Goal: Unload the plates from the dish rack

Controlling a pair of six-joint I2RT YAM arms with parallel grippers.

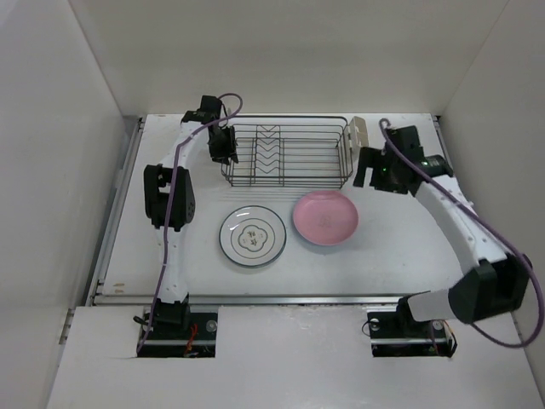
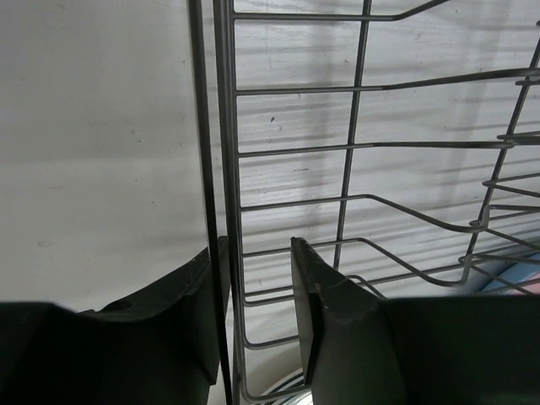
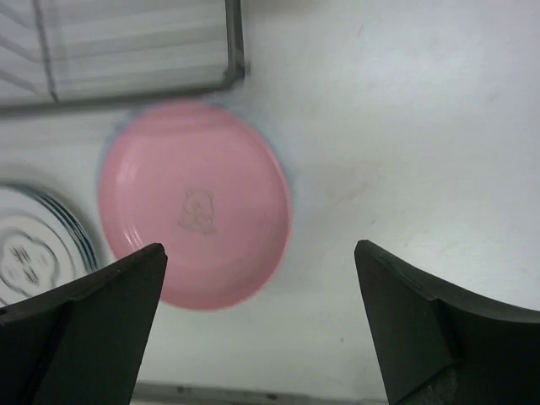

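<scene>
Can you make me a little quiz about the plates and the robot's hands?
1. True or false: the pink plate lies flat on the table, outside the rack.
2. Which gripper has a wire of the rack between its fingers? A) left B) right C) neither
3. Fill in: the right gripper hangs over the table with its fingers ____ (open or shut).

Key: 1 true. 2 A, the left gripper. 3 open.

A white table (image 1: 400,264) stands between white walls (image 1: 51,170), a seemingly metal rail (image 1: 281,299) fronting it.
</scene>
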